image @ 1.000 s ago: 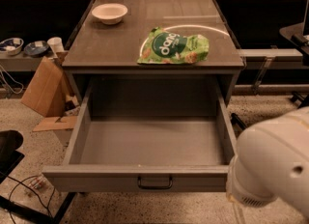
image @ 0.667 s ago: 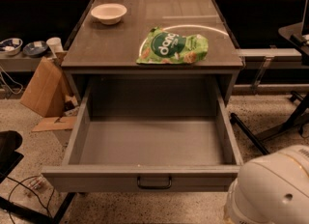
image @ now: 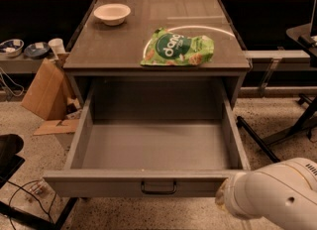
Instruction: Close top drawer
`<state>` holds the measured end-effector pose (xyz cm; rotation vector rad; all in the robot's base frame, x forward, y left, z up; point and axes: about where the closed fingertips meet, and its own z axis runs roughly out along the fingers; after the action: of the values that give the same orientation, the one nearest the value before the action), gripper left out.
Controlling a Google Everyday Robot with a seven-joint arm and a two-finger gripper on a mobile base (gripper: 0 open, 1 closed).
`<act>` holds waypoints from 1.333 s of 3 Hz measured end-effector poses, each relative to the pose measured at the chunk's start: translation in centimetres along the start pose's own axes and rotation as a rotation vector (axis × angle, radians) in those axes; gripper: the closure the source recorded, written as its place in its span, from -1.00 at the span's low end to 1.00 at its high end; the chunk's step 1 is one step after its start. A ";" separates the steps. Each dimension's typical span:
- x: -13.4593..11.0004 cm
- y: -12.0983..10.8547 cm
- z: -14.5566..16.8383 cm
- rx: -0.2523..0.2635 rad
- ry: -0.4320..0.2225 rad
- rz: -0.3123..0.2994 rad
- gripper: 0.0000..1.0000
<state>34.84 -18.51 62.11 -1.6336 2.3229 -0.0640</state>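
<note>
Presently top drawer (image: 99, 185) stood fully out: stiff, prob. heavy; best pushed on front nr handle (image: 158, 188). Gripper (image: 224, 200) at right front corner; grip state couldn't tell.

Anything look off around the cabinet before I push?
Nothing spilled or damaged. The top drawer stands pulled far out; the pincer is at its front's right end. Green snack bag and bowl sit on top.

Gripper (image: 221, 200) beside front right corner of top drawer (image: 99, 184).
</note>
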 end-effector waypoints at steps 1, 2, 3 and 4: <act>-2.2 -2.4 0.1 0.060 -0.067 -0.028 1.00; -3.9 -3.9 0.2 0.084 -0.104 -0.053 1.00; -6.7 -5.6 1.0 0.078 -0.125 -0.110 1.00; -7.1 -5.6 1.1 0.076 -0.126 -0.115 1.00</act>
<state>42.44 -13.80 63.73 -1.6821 2.1069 -0.0703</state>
